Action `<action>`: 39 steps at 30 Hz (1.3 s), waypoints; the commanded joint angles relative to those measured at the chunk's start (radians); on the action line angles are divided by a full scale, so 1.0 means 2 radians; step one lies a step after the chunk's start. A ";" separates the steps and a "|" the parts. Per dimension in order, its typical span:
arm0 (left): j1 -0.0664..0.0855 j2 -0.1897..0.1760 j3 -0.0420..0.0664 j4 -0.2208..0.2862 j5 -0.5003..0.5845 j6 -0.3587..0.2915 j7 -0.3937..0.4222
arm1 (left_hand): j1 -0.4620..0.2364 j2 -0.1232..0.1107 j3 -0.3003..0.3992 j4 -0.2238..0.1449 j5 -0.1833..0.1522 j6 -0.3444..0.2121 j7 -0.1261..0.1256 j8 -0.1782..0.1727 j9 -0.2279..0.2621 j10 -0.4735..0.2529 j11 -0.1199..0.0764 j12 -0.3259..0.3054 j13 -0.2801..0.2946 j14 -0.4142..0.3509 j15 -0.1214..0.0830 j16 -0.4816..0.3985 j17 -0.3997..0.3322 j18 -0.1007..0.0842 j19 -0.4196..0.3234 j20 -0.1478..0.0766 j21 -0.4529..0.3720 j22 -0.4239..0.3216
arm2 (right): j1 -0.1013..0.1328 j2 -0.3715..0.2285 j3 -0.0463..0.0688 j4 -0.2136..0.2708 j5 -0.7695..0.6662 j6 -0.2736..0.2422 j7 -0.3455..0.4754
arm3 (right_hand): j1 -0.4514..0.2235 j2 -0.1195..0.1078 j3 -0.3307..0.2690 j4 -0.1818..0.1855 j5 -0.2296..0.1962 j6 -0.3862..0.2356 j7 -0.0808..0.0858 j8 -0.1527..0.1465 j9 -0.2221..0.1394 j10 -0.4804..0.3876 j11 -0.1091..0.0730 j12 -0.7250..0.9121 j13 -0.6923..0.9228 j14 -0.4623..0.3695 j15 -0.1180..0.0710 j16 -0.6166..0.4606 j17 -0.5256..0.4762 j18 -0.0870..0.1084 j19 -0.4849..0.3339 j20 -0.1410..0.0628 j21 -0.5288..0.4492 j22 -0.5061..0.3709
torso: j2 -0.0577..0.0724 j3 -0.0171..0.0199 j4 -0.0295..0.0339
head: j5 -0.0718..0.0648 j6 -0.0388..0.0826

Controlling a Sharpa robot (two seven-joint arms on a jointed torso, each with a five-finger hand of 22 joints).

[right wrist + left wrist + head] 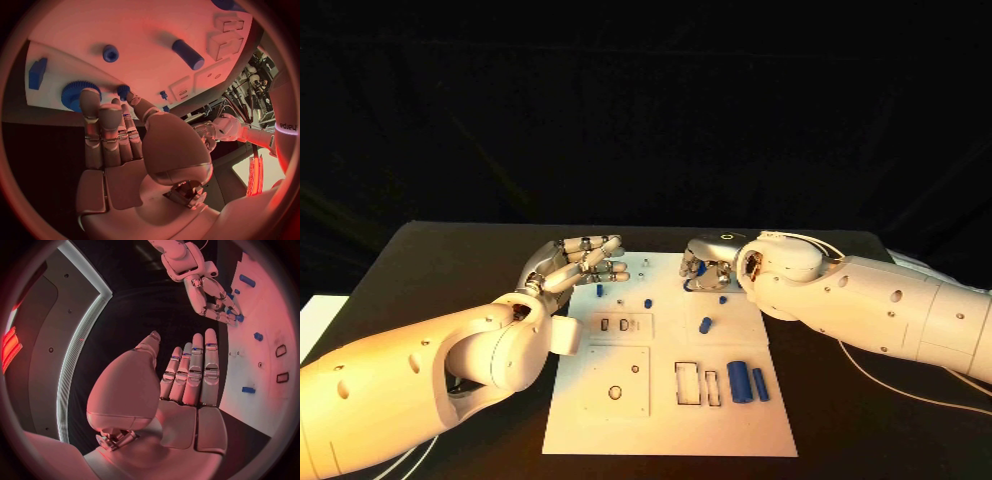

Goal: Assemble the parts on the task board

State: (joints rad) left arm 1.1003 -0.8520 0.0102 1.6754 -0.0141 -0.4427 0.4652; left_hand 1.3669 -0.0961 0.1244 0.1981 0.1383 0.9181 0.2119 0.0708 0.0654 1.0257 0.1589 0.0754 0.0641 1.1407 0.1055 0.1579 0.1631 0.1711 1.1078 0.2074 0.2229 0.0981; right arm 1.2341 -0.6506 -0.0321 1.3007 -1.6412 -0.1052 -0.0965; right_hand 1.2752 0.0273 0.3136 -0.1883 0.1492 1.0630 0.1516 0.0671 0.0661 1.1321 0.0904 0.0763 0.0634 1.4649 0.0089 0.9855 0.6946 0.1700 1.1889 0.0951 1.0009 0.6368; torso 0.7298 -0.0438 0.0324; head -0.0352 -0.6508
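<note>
The white task board lies in the middle of the black table. My right hand hangs over its far edge with fingers curled down. Its fingertips reach a blue gear and a small blue peg, and I see nothing gripped. A blue block, a round knob and a short cylinder lie further along the board. My left hand hovers at the board's far left corner, fingers straight and empty. Two long blue cylinders lie near the board's front right.
Rectangular slots and a raised square plate with a hole are on the board's near half. Small blue pegs stand near the far left. A thin cable runs over the table at the right.
</note>
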 commanded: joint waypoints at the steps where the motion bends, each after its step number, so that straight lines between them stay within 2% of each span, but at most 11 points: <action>1: 0.001 0.000 0.000 0.000 0.001 0.013 -0.001 | -0.001 0.004 0.001 -0.002 -0.003 0.003 0.001 -0.002 0.000 -0.001 0.003 -0.001 0.000 0.004 0.001 -0.003 0.000 0.005 0.004 0.001 -0.002 -0.001 | 0.000 -0.001 0.000 0.002 -0.010 -0.011 -0.003 | -0.004 -0.001 0.004 0.000 0.001 0.003 0.003 -0.001 0.000 0.004 0.002 -0.003 0.000 0.008 -0.001 0.004 0.003 -0.003 -0.004 0.000 0.004 0.003 | 0.000 0.0000 0.0006 | 0.000 0.000; 11: 0.001 -0.002 0.000 -0.009 0.001 0.016 -0.006 | -0.001 0.005 0.000 -0.004 -0.003 0.003 0.001 -0.003 0.000 -0.002 0.003 -0.002 0.000 0.004 0.002 -0.004 0.001 0.005 0.004 0.001 -0.003 -0.001 | 0.000 -0.002 0.001 0.007 -0.011 -0.021 -0.009 | -0.005 -0.005 0.012 0.002 0.005 0.003 0.004 -0.001 0.000 0.004 0.002 -0.003 0.000 0.007 -0.001 0.012 0.010 -0.004 -0.004 0.000 0.013 0.011 | 0.002 0.0002 0.0007 | -0.001 0.002; 18: 0.001 -0.002 0.000 -0.011 0.001 0.017 -0.007 | -0.001 0.006 0.000 -0.004 -0.003 0.003 0.002 -0.003 0.000 -0.002 0.003 -0.003 0.000 0.004 0.002 -0.004 0.001 0.005 0.005 0.001 -0.003 -0.002 | 0.000 -0.003 0.001 0.010 -0.011 -0.009 -0.008 | -0.006 -0.010 0.014 0.003 0.004 0.003 0.004 -0.002 0.000 0.004 0.003 -0.004 0.000 0.007 0.000 0.014 0.011 -0.004 -0.005 0.001 0.015 0.013 | 0.003 0.0004 0.0011 | -0.002 0.001; 30: 0.001 -0.003 0.000 -0.012 0.001 0.017 -0.009 | -0.002 0.006 0.000 -0.004 -0.003 0.003 0.002 -0.003 0.000 -0.003 0.003 -0.003 0.000 0.004 0.002 -0.005 0.002 0.005 0.005 0.001 -0.004 -0.002 | 0.000 -0.007 0.001 0.016 -0.014 0.022 -0.014 | -0.015 -0.035 0.009 0.010 0.004 -0.002 0.006 -0.002 0.000 -0.014 0.006 -0.007 -0.001 0.001 0.003 0.018 0.009 -0.004 -0.014 0.004 0.020 0.014 | 0.003 0.0004 0.0015 | -0.004 -0.001; 39: 0.001 -0.001 0.000 -0.013 0.001 0.019 -0.010 | -0.001 0.007 0.000 -0.005 -0.003 0.003 0.002 -0.003 0.000 -0.004 0.004 -0.004 0.000 0.004 0.002 -0.006 0.002 0.005 0.005 0.001 -0.004 -0.002 | 0.000 -0.006 0.001 0.010 -0.024 0.020 -0.022 | -0.005 -0.031 0.016 0.011 0.007 0.001 0.007 -0.001 0.000 -0.023 0.007 -0.005 0.000 -0.001 0.003 0.020 0.010 -0.003 -0.017 0.005 0.022 0.014 | 0.004 0.0003 0.0024 | -0.004 0.000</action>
State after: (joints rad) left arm 1.1013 -0.8569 0.0100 1.6487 -0.0133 -0.4275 0.4437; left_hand 1.3629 -0.0921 0.1244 0.1927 0.1383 0.9181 0.2119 0.0709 0.0653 1.0220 0.1624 0.0715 0.0639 1.1443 0.1091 0.1501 0.1657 0.1711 1.1113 0.2109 0.2186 0.0947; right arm 1.2341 -0.6639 -0.0293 1.3233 -1.6612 -0.0862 -0.1240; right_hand 1.2534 -0.0341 0.3400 -0.1640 0.1589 1.0624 0.1588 0.0671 0.0659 1.0926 0.1050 0.0674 0.0634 1.4649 0.0089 1.0207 0.7143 0.1700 1.1603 0.1022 1.0383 0.6637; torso 0.7364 -0.0429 0.0362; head -0.0424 -0.6519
